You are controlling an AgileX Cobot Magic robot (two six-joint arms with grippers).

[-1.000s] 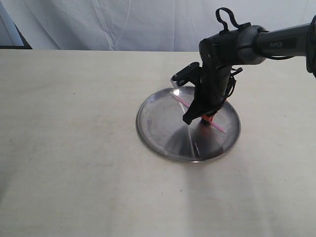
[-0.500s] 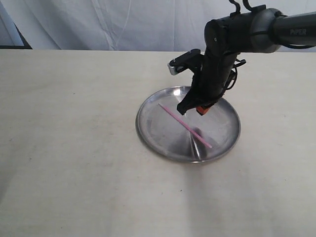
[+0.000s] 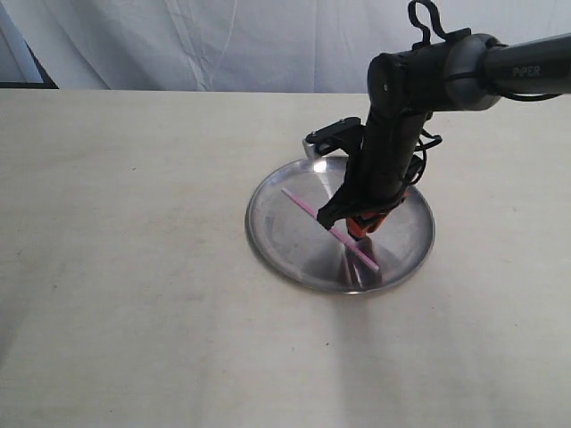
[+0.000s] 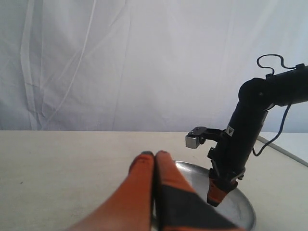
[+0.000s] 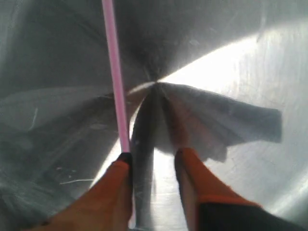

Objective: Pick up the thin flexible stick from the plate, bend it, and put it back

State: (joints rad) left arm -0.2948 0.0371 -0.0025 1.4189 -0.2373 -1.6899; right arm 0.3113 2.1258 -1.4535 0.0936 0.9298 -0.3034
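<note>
Thin flexible stick [image 3: 308, 208] lies diagonally on plate [image 3: 277, 241] | right pincer [image 5: 154, 156] part open, empty, low over plate; stick meets one fingertip, outside the gap | left pincer [image 4: 154, 154] closed, empty | risk: closing misses stick or flicks it onto worktop [image 3: 134, 267]
</note>
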